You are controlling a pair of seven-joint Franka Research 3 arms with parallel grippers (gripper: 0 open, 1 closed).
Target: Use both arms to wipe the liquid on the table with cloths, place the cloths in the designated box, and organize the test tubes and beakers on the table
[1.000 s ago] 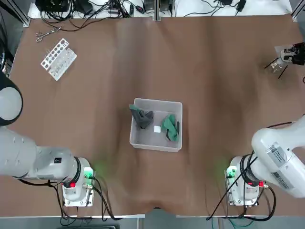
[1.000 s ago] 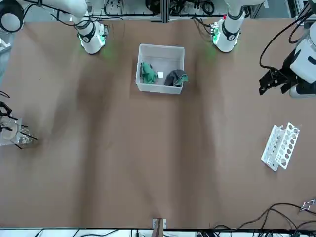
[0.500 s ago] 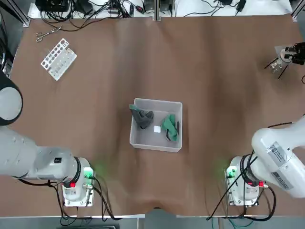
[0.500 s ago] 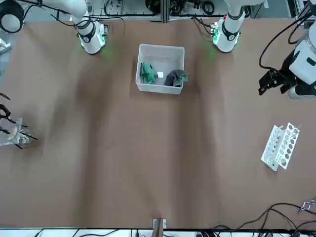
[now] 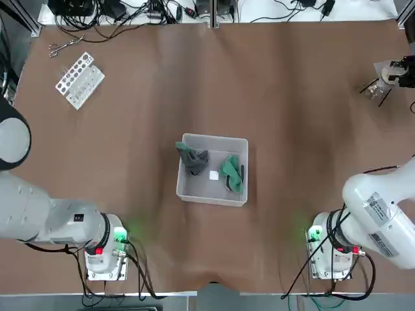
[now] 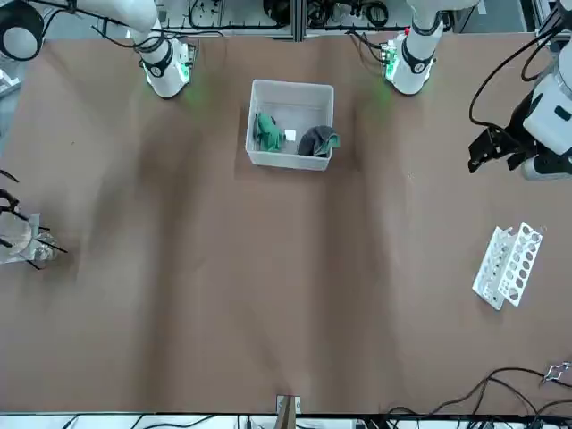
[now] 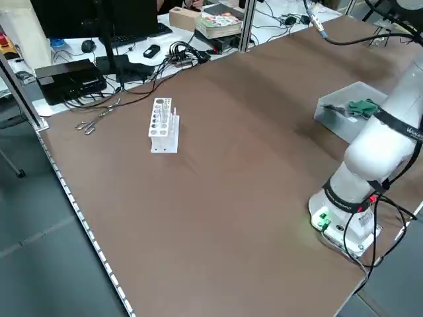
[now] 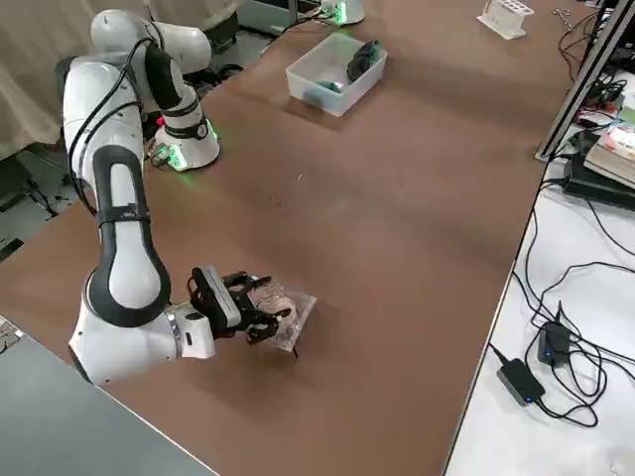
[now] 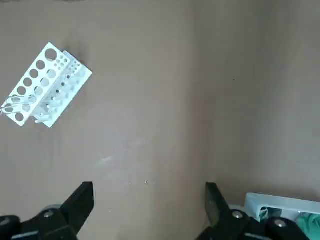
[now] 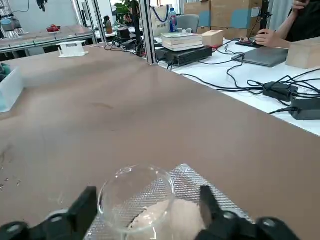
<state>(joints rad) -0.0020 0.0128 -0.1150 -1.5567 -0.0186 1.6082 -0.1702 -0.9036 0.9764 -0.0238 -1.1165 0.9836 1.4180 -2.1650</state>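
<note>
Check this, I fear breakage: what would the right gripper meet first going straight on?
Probably the glass beaker, just ahead of the right gripper at the table's right side; how close is unclear.

A lab, with a perforated test-tube rack [image 7: 163,127] and glass beaker [image 10: 137,197].

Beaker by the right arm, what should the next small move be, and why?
I'd probably ease the right pincer straight back from the beaker: its fingers stand open on either side of the glass, and both cloths already lie in the box.
</note>
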